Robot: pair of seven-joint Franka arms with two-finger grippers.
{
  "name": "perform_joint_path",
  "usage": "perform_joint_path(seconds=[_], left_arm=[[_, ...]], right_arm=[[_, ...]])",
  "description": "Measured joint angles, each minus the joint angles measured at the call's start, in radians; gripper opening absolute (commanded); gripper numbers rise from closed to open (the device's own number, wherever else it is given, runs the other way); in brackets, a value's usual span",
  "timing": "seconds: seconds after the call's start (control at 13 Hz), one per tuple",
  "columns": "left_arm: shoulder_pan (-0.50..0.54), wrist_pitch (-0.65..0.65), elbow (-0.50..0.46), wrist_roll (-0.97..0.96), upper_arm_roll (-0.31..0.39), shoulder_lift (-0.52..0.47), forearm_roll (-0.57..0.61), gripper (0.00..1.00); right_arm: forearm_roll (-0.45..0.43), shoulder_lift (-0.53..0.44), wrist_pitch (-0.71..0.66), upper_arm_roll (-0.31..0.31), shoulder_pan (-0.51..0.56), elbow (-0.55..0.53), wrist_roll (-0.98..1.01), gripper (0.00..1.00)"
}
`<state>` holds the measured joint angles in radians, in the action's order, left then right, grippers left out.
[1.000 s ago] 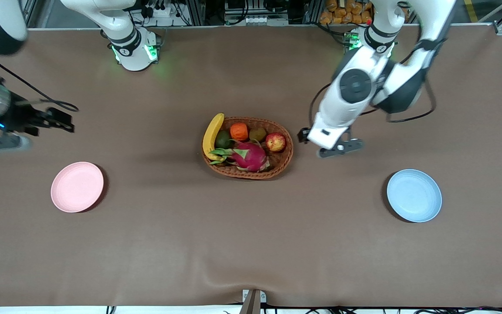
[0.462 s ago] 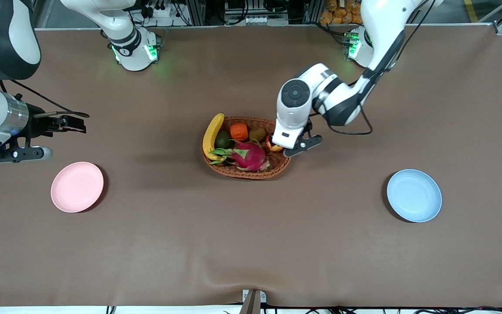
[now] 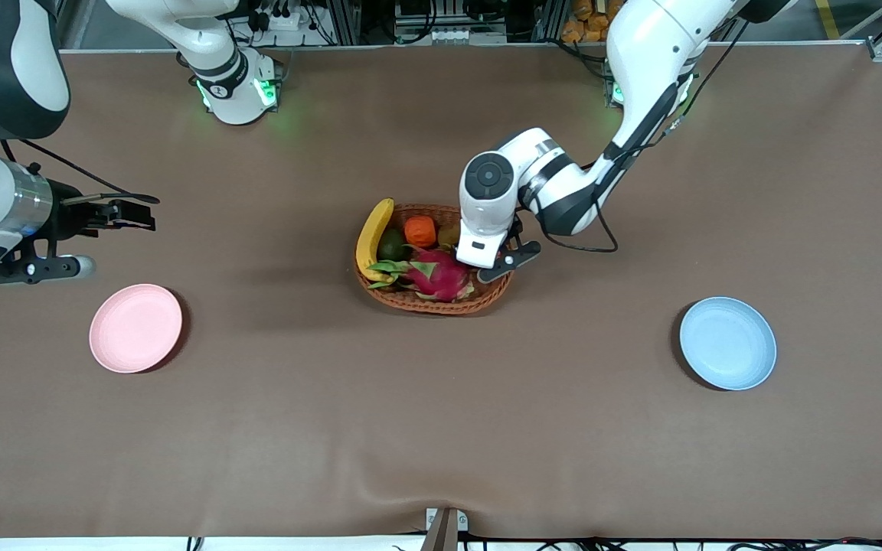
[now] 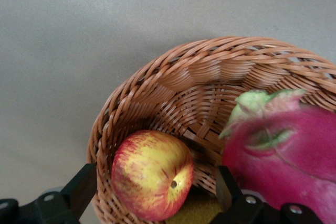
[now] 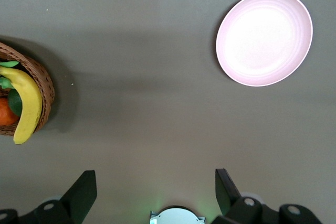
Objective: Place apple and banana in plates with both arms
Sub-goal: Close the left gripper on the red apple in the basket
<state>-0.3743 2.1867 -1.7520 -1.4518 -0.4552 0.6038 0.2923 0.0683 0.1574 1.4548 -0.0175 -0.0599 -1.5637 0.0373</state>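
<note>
Red-yellow apple (image 4: 152, 174) between open left gripper (image 4: 153, 192) fingers

— What's on the table?
— A brown wicker basket (image 3: 441, 302) sits mid-table, and a magenta dragon fruit (image 3: 437, 274) fills its near side.
— Anything farther in?
— An orange ribbed fruit (image 3: 419, 230), with a dark green fruit (image 3: 391, 245) beside it.
</note>
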Motion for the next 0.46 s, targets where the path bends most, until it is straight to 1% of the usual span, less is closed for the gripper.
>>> perform_joint_path(seconds=[0.23, 0.31, 0.46], left_arm=[[-0.009, 0.000, 0.000, -0.023, 0.001, 0.026, 0.012, 1.00], [-0.011, -0.001, 0.000, -0.023, 0.001, 0.030, 0.012, 0.92], [-0.017, -0.003, 0.000, -0.023, 0.001, 0.031, 0.012, 0.71]], right_arm=[[0.004, 0.000, -0.001, -0.002, 0.000, 0.000, 0.000, 1.00], [0.005, 0.000, -0.001, -0.002, 0.000, 0.000, 0.000, 1.00], [0.022, 0.000, -0.007, -0.001, 0.000, -0.003, 0.008, 1.00]])
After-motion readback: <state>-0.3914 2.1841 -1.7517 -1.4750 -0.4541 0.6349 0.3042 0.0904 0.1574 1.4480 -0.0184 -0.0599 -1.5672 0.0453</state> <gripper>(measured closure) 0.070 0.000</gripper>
